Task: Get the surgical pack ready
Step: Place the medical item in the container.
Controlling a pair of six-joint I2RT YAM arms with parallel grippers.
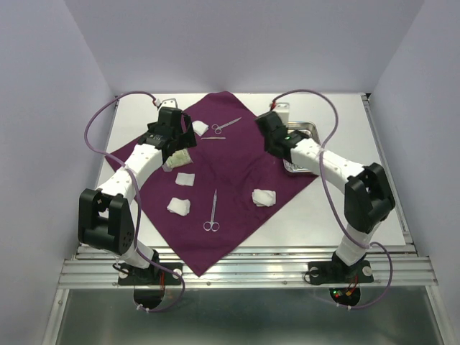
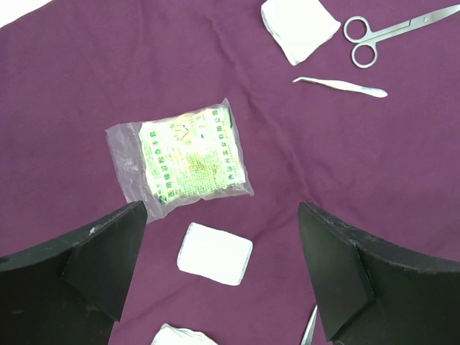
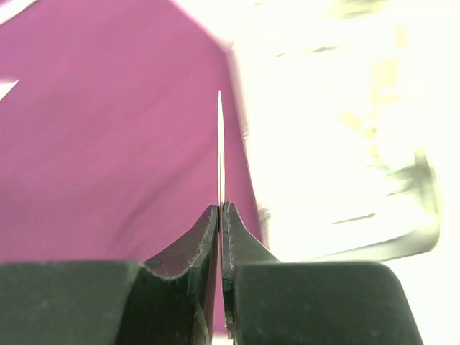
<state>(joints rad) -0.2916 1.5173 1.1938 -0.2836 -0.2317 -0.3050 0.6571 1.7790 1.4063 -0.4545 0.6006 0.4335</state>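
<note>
Cloth wrap (image 1: 237, 180): deep purple, matte woven fabric with soft creases. It lies as a diamond across the middle of the white tabletop (image 1: 345, 115), with corners at 12, 3, 6 and 9 o'clock.
Steel tray (image 1: 310, 128): small, shiny, rimmed rectangle at the cloth's 2 o'clock edge, partly hidden under the right arm.
Scissors (image 1: 212, 212): slim bright steel lying flat just toward 6 o'clock of the cloth's centre, ring handles nearest the arms.
Second scissors (image 1: 227, 126): near 12 o'clock, with a slender tweezer-like piece (image 1: 213, 138) just beside them.
Gauze wads: four soft, white folded squares on the cloth, at 4 (image 1: 264, 196), 8 (image 1: 178, 206), 9 (image 1: 186, 179) and 11 o'clock (image 1: 200, 127).
Packet (image 2: 190, 158): clear crinkled plastic over a green-printed pad, at 10 o'clock on the cloth.
Left fingers (image 2: 93, 259): black wedges spread wide with nothing between them, hovering over the packet.
Right fingers (image 3: 201, 244): clenched on a thin pale strip (image 3: 220, 144) seen edge-on (what it is I cannot tell), over the cloth's 2 o'clock edge by the tray.
</note>
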